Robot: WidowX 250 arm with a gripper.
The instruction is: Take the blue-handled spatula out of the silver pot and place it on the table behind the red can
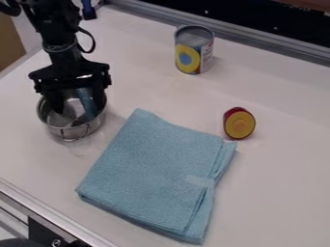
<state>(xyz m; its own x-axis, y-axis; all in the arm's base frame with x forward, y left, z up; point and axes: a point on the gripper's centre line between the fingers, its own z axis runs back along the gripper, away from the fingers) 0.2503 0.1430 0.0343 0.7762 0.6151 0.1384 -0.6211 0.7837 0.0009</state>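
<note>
While the gripper [77,106] hangs with its fingers — spread wide, apparently gripping nothing — inside the metal pot [76,131] on the table [277,193], astride a blue object [86,103], sideways drift could press the wall and tip the pot.

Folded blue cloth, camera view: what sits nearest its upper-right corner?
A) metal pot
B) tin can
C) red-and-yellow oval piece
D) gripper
C: the red-and-yellow oval piece is right by that corner of the folded blue cloth; the tin can stands farther back.
</note>
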